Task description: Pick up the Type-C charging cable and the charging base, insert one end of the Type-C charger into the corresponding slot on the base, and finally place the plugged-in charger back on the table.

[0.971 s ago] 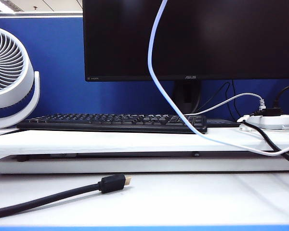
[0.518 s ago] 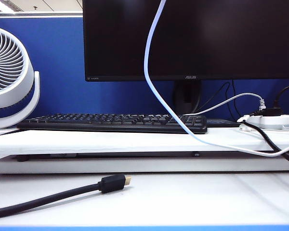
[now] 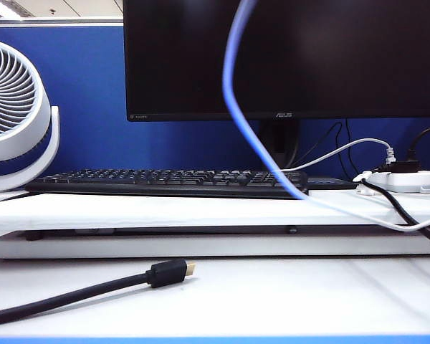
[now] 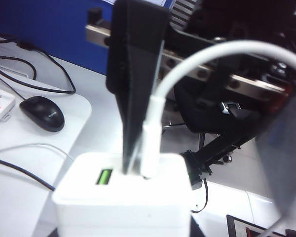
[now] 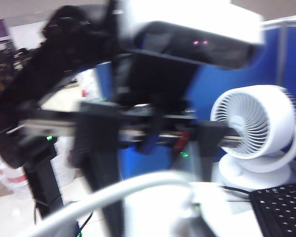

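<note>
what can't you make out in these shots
- Exterior view: both hands and the charging base are above the top edge; only the blurred Type-C charging cable hangs in.
- Left wrist view: the slot is covered by the cable's plug on the charging base.
- Right wrist view: motion blur hides the right hand's jaws.

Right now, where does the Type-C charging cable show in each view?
Exterior: the Type-C charging cable hangs blurred across the monitor, top centre down to the right.
Left wrist: arching into the charging base, beside the open right pincer's finger.
Right wrist: blurred white arc in front of the left pincer gripping the base.
Shared landmark: the blue partition.
</note>
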`<action>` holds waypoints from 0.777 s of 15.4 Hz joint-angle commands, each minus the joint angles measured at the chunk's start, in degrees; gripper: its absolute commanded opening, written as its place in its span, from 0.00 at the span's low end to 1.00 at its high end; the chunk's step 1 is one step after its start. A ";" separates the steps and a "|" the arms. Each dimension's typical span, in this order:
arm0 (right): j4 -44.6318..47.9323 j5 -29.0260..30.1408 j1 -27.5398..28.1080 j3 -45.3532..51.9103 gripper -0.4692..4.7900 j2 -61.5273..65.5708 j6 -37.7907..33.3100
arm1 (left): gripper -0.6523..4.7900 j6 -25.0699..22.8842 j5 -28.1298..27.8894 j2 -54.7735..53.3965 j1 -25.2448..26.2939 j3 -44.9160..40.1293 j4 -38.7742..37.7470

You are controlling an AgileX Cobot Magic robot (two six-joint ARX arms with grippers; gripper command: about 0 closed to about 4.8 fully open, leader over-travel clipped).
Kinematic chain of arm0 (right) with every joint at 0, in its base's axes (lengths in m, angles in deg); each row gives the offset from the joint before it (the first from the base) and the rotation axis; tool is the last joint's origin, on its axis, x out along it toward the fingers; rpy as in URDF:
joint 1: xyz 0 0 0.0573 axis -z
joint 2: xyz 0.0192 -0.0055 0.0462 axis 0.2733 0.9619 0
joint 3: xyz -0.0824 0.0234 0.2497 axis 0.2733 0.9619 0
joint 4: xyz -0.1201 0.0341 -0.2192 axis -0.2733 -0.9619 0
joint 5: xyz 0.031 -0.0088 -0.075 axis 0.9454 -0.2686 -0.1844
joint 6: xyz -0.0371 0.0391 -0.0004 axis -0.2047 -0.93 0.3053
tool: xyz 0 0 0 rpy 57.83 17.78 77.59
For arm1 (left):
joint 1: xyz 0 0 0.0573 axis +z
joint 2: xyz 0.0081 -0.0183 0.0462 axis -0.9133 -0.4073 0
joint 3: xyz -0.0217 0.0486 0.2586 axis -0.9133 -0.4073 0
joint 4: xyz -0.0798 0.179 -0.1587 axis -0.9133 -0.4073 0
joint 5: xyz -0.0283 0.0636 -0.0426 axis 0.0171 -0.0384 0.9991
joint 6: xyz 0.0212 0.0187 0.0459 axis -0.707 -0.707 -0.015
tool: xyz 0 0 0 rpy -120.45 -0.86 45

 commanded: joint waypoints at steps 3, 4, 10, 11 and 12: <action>-3.85 -0.79 3.10 -1.29 0.67 -1.22 -1.42 | 0.11 -1.57 1.31 0.90 -0.07 1.20 8.96; -3.21 -2.51 3.65 -1.29 0.67 -1.84 -1.42 | 0.11 -1.68 1.31 0.90 -0.07 1.20 8.96; -0.74 -8.41 7.21 -1.29 0.67 -5.20 -1.40 | 0.11 -3.85 0.85 0.92 -0.07 1.22 8.98; -0.76 -9.57 7.26 -1.29 0.67 -5.60 -1.33 | 0.11 -3.89 -0.20 0.90 -0.07 1.20 8.98; -0.76 -10.23 7.41 -1.29 0.67 -5.95 -0.96 | 0.11 -3.91 -1.99 0.90 -0.07 1.20 8.98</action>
